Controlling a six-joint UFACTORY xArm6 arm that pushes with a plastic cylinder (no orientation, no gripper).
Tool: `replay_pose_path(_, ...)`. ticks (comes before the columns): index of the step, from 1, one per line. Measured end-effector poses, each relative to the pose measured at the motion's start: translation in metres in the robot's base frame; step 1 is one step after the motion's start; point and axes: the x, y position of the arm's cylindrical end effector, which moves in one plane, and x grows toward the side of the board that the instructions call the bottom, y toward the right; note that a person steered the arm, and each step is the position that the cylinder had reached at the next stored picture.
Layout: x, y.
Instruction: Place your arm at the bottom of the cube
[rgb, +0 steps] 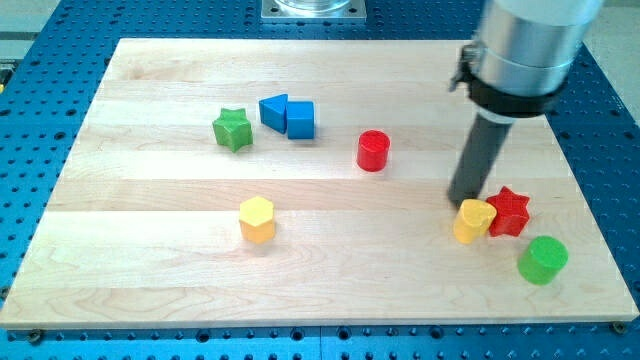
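Note:
The blue cube (300, 120) sits at the upper middle of the wooden board (150, 280), touching a blue triangular block (273, 110) on its left. My tip (464, 203) is far to the cube's right and lower in the view. It stands just above a yellow block (473, 221) and beside a red star (508, 211).
A green star (232, 129) lies left of the blue blocks. A red cylinder (373, 151) stands between the cube and my tip. A yellow hexagonal block (257, 219) lies at the lower middle. A green cylinder (542, 260) sits at the lower right.

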Motion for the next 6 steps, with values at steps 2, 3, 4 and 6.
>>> replay_pose_path(2,0.02,-0.004)
replay_pose_path(3,-0.022,-0.072)
replay_pose_path(4,-0.014,-0.175)
replay_pose_path(6,-0.059,-0.135)
